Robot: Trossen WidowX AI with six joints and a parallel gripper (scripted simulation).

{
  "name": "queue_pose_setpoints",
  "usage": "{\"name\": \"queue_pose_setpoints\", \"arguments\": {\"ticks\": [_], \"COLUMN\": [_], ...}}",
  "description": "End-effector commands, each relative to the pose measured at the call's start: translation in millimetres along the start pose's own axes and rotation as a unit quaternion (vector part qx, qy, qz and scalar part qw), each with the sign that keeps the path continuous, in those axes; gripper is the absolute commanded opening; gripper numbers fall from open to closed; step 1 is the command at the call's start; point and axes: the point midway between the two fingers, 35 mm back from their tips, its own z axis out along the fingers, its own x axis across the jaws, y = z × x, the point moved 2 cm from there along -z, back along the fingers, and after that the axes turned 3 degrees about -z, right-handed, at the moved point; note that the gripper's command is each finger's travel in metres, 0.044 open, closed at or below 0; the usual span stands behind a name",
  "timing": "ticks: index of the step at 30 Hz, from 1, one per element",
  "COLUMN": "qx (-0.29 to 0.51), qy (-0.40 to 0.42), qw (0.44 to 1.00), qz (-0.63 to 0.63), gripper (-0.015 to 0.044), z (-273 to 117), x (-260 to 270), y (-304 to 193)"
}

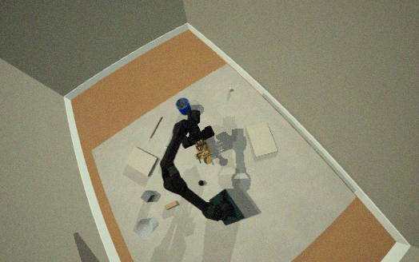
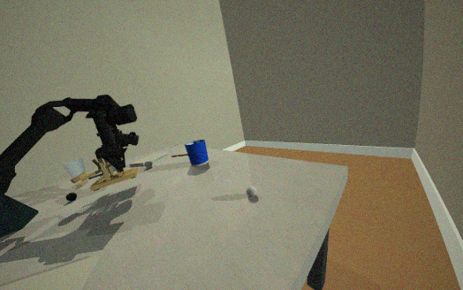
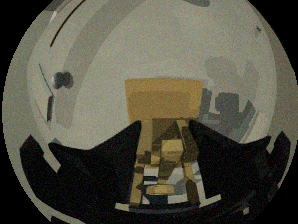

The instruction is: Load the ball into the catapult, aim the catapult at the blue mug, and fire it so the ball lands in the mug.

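Observation:
The wooden catapult (image 1: 202, 154) (image 2: 114, 178) (image 3: 164, 100) is between the fingers of my gripper (image 1: 200, 142) (image 2: 115, 167) (image 3: 165, 124), which is shut on its frame from both sides. Its base seems to be slightly above the table, with its shadow apart from it. The blue mug (image 1: 182, 105) (image 2: 197, 153) stands upright beyond the catapult. A small black ball (image 1: 201, 183) (image 2: 71, 196) lies on the table on the arm-base side of the catapult. Whether anything sits in the catapult's cup is too small to tell.
Pale boxes (image 1: 144, 160) (image 1: 262, 140) flank the catapult. A clear cup (image 1: 146, 226) (image 2: 75, 167), a grey container (image 1: 150, 196) and a wooden block (image 1: 172, 205) lie near the arm base. A thin stick (image 1: 156, 127), a grey round thing (image 2: 148, 164) (image 3: 62, 80) and a small pale thing (image 1: 231, 90) (image 2: 251, 191) also show.

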Motion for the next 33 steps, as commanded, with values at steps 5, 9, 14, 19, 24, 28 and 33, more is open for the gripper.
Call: {"name": "queue_pose_setpoints", "arguments": {"ticks": [5, 9, 14, 19, 24, 28, 33], "qx": [0.001, 0.001, 0.001, 0.001, 0.001, 0.001, 0.004], "qy": [-0.002, -0.002, -0.001, -0.001, 0.000, 0.000, -0.002], "qw": [1.000, 1.000, 1.000, 1.000, 1.000, 1.000, 1.000], "qz": [-0.004, -0.003, -0.002, -0.002, -0.001, -0.001, -0.007], "gripper": [0.0000, 0.0000, 0.0000, 0.0000, 0.0000, 0.0000, 0.0000], "z": [8.2, 14.9, 23.1, 31.4, 39.6, 46.2, 43.4], "x": [1.3, 1.2, 1.2, 1.2, 1.3, 1.4, 3.2], "y": [1.3, 1.5, 1.5, 1.2, 0.8, 0.3, 1.3]}}
